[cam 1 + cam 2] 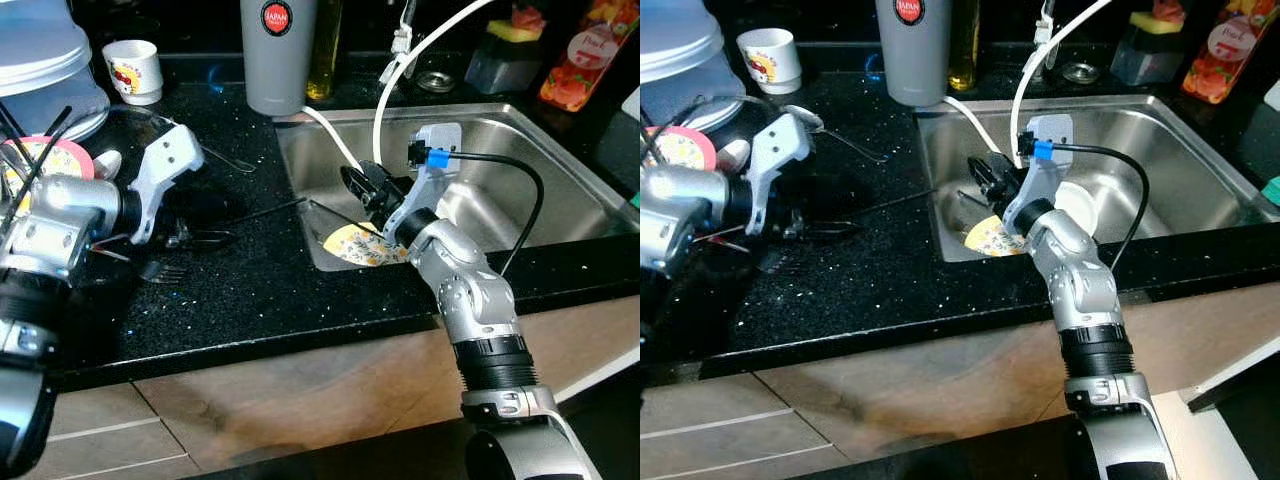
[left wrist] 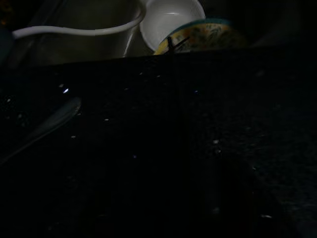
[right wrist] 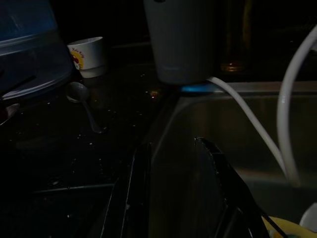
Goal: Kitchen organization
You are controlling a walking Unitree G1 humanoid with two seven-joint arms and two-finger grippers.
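I see my right gripper above the steel sink, near its left wall, with the two black fingers apart and nothing between them. Just below it lies a yellow patterned plate, and a white bowl is beside the wrist. My left gripper rests low over the black counter, close to a fork; I cannot tell how its fingers stand. A spoon and a small white cup are further away, near the grey tumbler.
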